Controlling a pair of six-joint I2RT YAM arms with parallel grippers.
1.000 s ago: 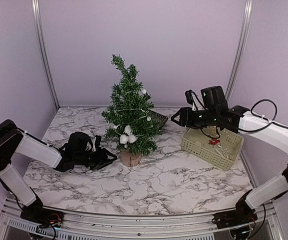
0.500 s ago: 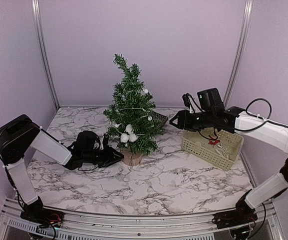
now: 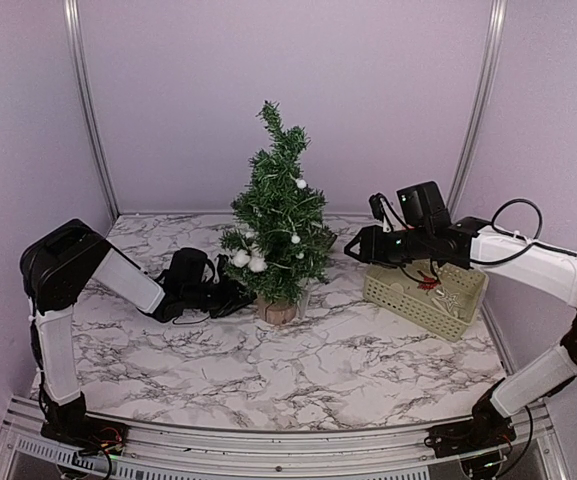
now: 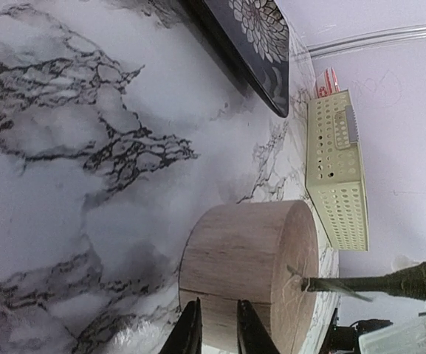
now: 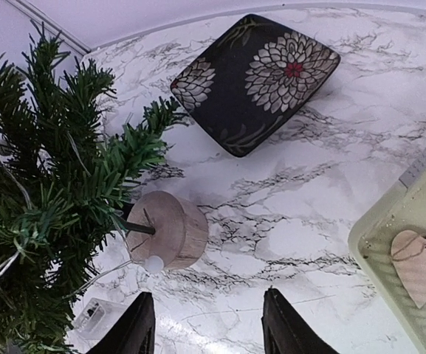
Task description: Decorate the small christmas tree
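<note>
While the right gripper (image 5: pixel 211 328) hangs half-spread and empty, branches to its left, the small christmas tree (image 3: pixel 280 215) stands upright just ahead of the nearer left gripper (image 4: pixel 218 330), whose narrowed fingers meet its log-slice base (image 4: pixel 249 258), any grip impossible to tell.

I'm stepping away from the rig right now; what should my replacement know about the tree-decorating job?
Left end effector: fingers close together against the tree's wood base; whether they pinch anything does not show.
Right end effector: open, empty, hovering between the tree and the basket.
Done: white balls already hang on the tree.
Left: a wooden heart and a red piece lie in the basket, not yet hung.
A patterned plate lies behind the tree.
</note>
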